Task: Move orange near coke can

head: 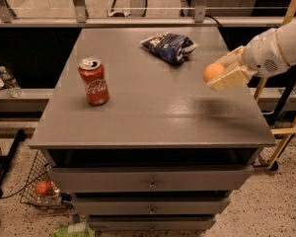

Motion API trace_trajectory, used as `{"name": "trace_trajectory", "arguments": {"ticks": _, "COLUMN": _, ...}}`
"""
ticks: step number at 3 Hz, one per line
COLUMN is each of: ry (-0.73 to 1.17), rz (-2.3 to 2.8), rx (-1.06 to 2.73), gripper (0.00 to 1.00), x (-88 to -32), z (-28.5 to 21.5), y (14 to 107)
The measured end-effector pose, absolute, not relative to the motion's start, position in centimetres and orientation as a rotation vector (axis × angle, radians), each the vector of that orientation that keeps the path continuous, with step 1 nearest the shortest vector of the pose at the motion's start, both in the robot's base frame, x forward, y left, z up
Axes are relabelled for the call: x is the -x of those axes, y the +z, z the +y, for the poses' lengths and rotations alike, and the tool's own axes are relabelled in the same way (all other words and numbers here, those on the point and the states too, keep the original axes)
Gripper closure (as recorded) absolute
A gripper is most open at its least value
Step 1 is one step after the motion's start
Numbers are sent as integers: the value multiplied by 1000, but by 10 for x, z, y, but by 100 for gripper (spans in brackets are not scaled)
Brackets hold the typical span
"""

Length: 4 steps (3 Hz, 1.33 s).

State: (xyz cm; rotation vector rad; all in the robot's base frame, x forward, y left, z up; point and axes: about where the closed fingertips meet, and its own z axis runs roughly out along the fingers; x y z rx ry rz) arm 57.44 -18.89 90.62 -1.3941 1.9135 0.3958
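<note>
Carry step in hand. Orange (213, 71) clamped in gripper (217, 75), held clear above table (153, 115) near right edge. Can (93, 81) upright at left, well apart. Next move, as judged: orange to be carried leftward, lowered just beside can without can being tipped, then released.

White Coca-Cola script runs across the side of the red coke can (93, 81), which stands on the left part of the table (153, 117). The dark blue snack bag (168, 47) at the far side carries pale print that cannot be read. The gripper (221, 75) clasps the orange (212, 72) above the table's right edge.
</note>
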Motion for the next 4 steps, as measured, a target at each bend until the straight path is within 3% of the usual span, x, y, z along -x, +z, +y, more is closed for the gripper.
{"name": "trace_trajectory", "arguments": {"ticks": 1, "ry": 421, "rz": 1911, "rx": 1375, "gripper": 100, "x": -577, "z": -184, "y": 900}}
{"name": "trace_trajectory", "arguments": {"ticks": 4, "ry": 540, "rz": 1767, "rx": 1512, "gripper": 100, "x": -609, "z": -47, "y": 907}}
